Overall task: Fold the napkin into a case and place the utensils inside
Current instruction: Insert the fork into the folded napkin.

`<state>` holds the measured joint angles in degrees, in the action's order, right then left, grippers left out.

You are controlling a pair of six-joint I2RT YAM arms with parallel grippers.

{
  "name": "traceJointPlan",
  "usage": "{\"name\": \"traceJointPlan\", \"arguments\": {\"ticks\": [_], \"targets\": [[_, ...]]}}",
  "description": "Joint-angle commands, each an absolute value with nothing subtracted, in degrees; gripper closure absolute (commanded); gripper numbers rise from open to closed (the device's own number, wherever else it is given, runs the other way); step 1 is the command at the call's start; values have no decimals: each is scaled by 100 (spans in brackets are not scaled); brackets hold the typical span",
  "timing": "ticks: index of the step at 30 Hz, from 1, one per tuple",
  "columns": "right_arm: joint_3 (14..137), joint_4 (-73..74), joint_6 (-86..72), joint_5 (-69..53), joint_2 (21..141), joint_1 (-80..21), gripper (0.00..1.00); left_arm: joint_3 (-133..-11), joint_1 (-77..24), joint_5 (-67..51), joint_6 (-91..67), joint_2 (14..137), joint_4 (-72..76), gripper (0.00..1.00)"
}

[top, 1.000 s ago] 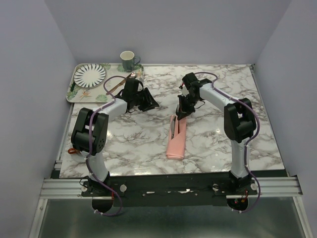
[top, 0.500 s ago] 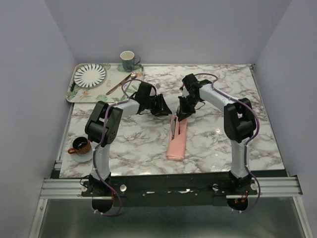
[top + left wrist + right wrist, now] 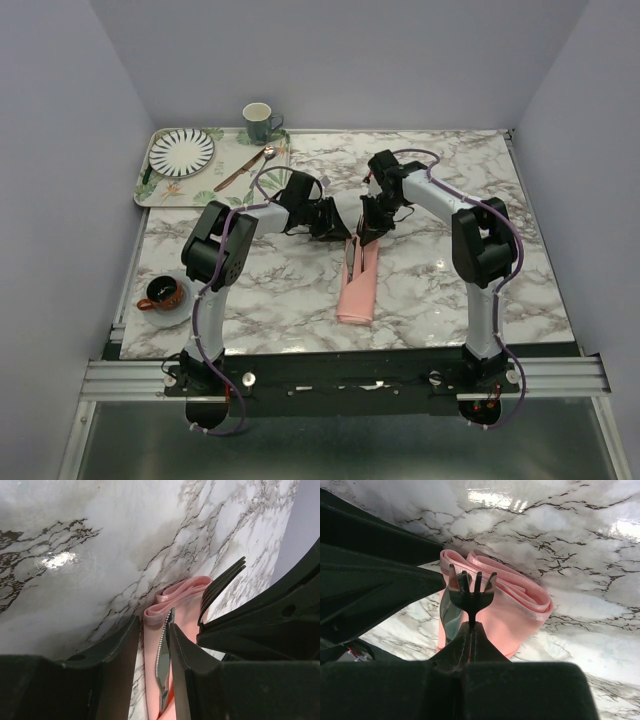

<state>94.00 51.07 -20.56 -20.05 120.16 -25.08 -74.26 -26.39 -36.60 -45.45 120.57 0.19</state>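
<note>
At the desk's [image 3: 440, 290] centre, the case [image 3: 356, 288] lies long from 12 to 6 o'clock.
We see the knife [image 3: 161, 662] along its 12 o'clock half, serrated edge showing. Our right fingers [image 3: 369, 229] are clamped on the fork [image 3: 470, 591], tines hanging just over that end. Our left fingers [image 3: 334, 221], at 10 o'clock from it, stand slightly apart, the knife's edge and the cloth's rim seen between them. Beyond, at 10 o'clock, a tray [image 3: 143, 180] holds a striped plate [image 3: 181, 151].
</note>
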Motion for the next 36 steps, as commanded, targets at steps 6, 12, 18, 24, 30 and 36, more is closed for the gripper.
{"name": "traceJointPlan", "arguments": {"ticks": [6,12,18,24,30,36], "targets": [[9396,5221,-2057,-1872,11988,-2531,99,-7488,-2663,-3762,-4869,12375,264,68],[9343,5238,-2074,-1890,12014,-2496,99,-7374,-2654,-3709,-5211,12454,553,92],[9579,5256,-2013,-1802,12146,-2435,99,-7093,-2567,-3376,-5563,12323,852,100],[9826,5317,-2057,-1881,12296,-2435,99,-6943,-2487,-3015,-5748,12199,896,100],[9703,5440,-2162,-2039,12226,-2435,99,-6829,-2452,-2681,-5897,12120,914,100],[9607,5475,-2153,-2153,12199,-2452,99,-6803,-2452,-2575,-5968,12076,967,100]]}}
